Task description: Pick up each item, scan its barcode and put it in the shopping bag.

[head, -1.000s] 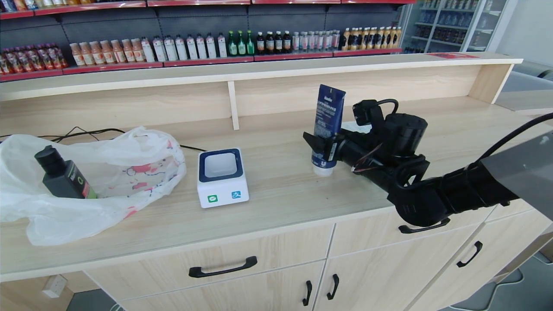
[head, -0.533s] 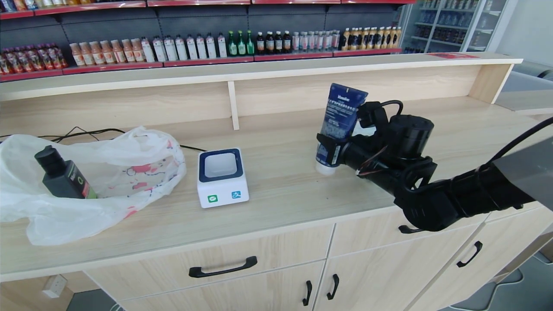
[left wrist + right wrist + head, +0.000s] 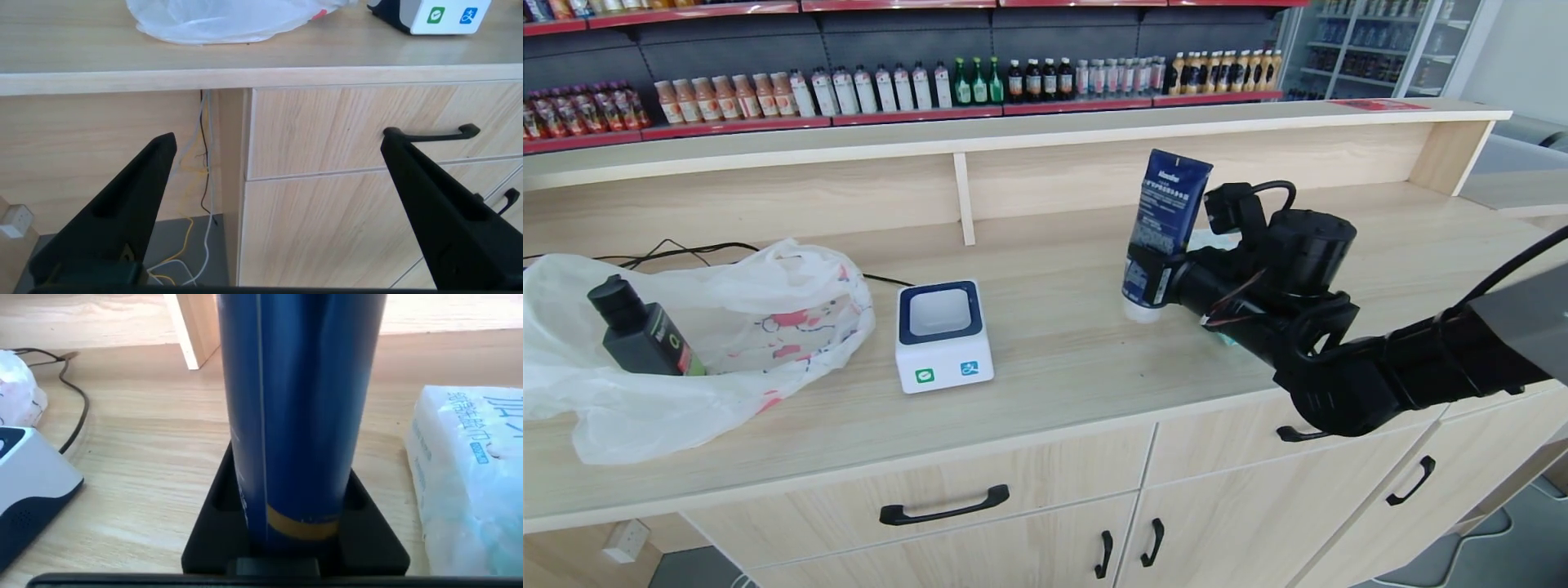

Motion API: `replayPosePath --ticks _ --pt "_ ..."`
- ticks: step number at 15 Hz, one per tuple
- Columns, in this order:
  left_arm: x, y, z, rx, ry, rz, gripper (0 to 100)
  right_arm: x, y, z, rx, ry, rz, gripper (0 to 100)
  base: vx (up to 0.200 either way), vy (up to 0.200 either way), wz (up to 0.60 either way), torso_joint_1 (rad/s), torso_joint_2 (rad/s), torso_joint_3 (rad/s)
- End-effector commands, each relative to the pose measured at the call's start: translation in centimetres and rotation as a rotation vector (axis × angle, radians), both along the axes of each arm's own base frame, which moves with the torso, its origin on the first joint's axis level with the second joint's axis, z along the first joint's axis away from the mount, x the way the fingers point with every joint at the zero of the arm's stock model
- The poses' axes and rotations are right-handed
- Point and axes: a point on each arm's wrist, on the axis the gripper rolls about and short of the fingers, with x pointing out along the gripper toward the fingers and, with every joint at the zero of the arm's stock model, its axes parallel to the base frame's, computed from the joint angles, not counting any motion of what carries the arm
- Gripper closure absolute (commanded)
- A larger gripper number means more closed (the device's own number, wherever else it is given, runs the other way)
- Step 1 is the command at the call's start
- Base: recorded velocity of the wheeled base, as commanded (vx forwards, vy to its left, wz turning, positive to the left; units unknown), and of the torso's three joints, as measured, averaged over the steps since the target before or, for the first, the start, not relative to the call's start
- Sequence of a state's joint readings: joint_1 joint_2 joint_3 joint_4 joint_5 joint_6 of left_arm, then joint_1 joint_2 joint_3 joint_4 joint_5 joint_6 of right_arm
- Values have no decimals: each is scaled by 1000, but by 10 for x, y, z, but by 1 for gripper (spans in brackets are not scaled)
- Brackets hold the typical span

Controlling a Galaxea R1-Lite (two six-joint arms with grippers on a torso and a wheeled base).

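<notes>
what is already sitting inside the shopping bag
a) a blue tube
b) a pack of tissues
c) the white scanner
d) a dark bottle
d: the dark bottle leans inside the shopping bag, while the blue tube is held in the jaws of the right gripper.

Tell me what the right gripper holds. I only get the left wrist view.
Observer: The right gripper is shut on a blue tube, cap down.
Operator: Anything in the bag yet?
Observer: A black bottle sits in the bag.
Operator: More items to scan?
Observer: A tissue pack lies on the counter beside the tube.
</notes>
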State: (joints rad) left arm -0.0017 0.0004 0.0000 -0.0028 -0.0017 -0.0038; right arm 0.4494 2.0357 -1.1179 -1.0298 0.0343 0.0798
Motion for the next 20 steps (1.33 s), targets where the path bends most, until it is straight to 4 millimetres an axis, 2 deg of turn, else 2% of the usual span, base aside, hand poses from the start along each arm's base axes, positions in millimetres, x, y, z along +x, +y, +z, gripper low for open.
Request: replayPosePath --ticks 1,3,5,7,8,10,11,13,17,19,20 --pt "0 0 0 -1 -1 0 0 -17 -2 26 23 -63 3 100 0 0 0 0 0 0" --pt "0 0 0 -1 -1 0 0 -46 -4 51 20 -122 20 100 0 0 0 0 0 0" --pt "0 0 0 -1 -1 0 0 -90 8 63 -16 -164 100 100 0 0 0 0 0 0" --pt "0 0 0 -1 -1 0 0 -130 5 55 -66 -148 148 100 0 0 0 0 0 0" --pt "0 0 0 -1 -1 0 0 -159 1 48 -110 -154 197 100 0 0 0 0 0 0" --pt "0 0 0 -1 -1 0 0 -191 -10 41 -134 -157 251 100 0 0 0 0 0 0" --pt "0 0 0 -1 -1 0 0 -196 -12 40 -140 -160 260 100 0 0 0 0 0 0" --pt "0 0 0 -1 -1 0 0 -221 -15 41 -128 -180 326 100 0 0 0 0 0 0" --pt "0 0 0 -1 -1 0 0 -239 -14 44 9 -104 422 100 0 0 0 0 0 0" --pt "0 0 0 -1 -1 0 0 -247 -9 37 180 81 506 100 0 0 0 0 0 0" --pt "0 0 0 -1 -1 0 0 -249 -7 36 209 113 540 100 0 0 0 0 0 0"
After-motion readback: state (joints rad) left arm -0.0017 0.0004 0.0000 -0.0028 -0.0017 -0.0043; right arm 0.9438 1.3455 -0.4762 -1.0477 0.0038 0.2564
